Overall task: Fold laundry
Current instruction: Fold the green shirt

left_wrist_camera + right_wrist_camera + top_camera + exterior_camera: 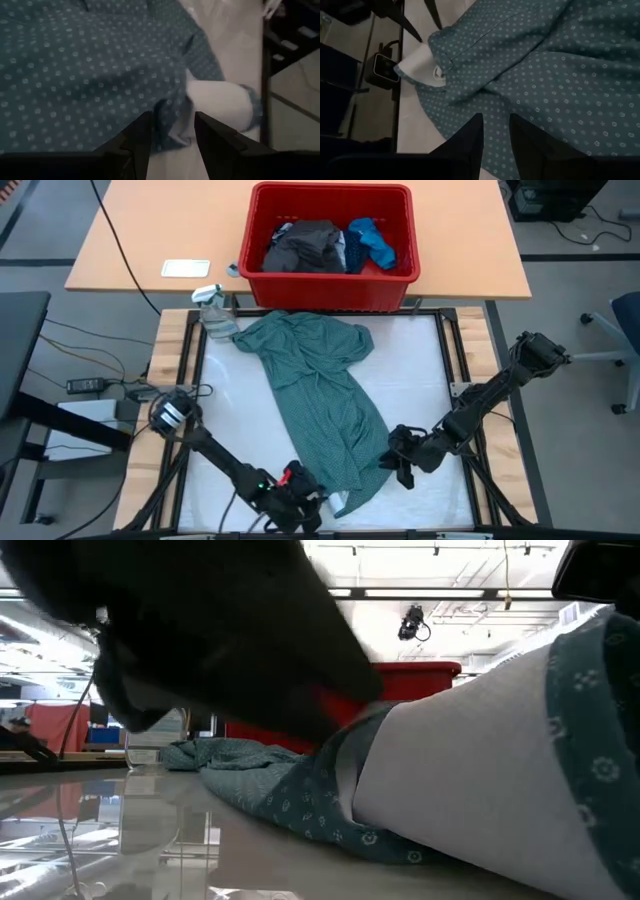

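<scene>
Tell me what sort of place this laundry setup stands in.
Probably a lab or workshop, not a home: ceiling strip lights hang over an open hall, the teal-green shirt lies on a framed white work table, and loose cables run along the floor beside it.

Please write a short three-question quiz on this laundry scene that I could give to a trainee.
1. True or false: the teal shirt lies inside the red bin.
2. What stands on the table's far left corner, beside the shirt? A) spray bottle B) mug C) iron
3. Fill in: the left gripper sits at the shirt's ____ edge, where the whitish lining shows.

Key
1. False: it is spread on the white table; the bin holds dark grey and blue pieces.
2. A: the spray bottle.
3. near. The right gripper hovers over the shirt's right side.
</scene>
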Available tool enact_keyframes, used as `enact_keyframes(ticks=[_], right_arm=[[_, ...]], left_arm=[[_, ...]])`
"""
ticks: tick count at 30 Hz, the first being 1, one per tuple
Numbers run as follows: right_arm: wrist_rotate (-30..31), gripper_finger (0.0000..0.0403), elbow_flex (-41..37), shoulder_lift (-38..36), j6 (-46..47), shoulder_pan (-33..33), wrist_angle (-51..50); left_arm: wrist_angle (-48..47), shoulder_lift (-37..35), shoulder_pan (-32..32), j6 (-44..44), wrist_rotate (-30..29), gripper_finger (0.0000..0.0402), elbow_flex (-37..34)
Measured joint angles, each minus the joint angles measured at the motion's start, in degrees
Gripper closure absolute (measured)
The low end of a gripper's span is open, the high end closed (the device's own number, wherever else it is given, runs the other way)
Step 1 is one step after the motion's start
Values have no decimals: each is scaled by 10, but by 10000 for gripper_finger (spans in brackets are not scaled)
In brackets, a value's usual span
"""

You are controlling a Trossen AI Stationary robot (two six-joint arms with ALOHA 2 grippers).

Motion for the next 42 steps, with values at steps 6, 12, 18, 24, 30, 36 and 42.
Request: enact_keyframes(ticks=[6, 12, 18, 24, 30, 36, 42], right_arm=[[-2, 300, 0, 0, 13, 10, -1], [-2, 301, 0, 0, 14, 14, -11], [2, 314, 0, 0, 32, 6, -57], [-1, 326, 0, 0, 44, 5, -53], [-32, 328, 0, 0, 27, 2, -39], [-49, 328, 0, 0, 11, 3, -27], [-35, 328, -15, 22, -17, 1, -30]], left_arm=[[-15, 5, 5, -9, 2, 249, 10], [-37, 9, 13, -32, 47, 284, 10], [21, 4, 21, -32, 125, 389, 11], [95, -7, 28, -35, 291, 394, 66], [76, -4, 23, -36, 309, 391, 88], [74, -3, 29, -93, 408, 363, 85], [44, -5, 20, -140, 493, 331, 85]])
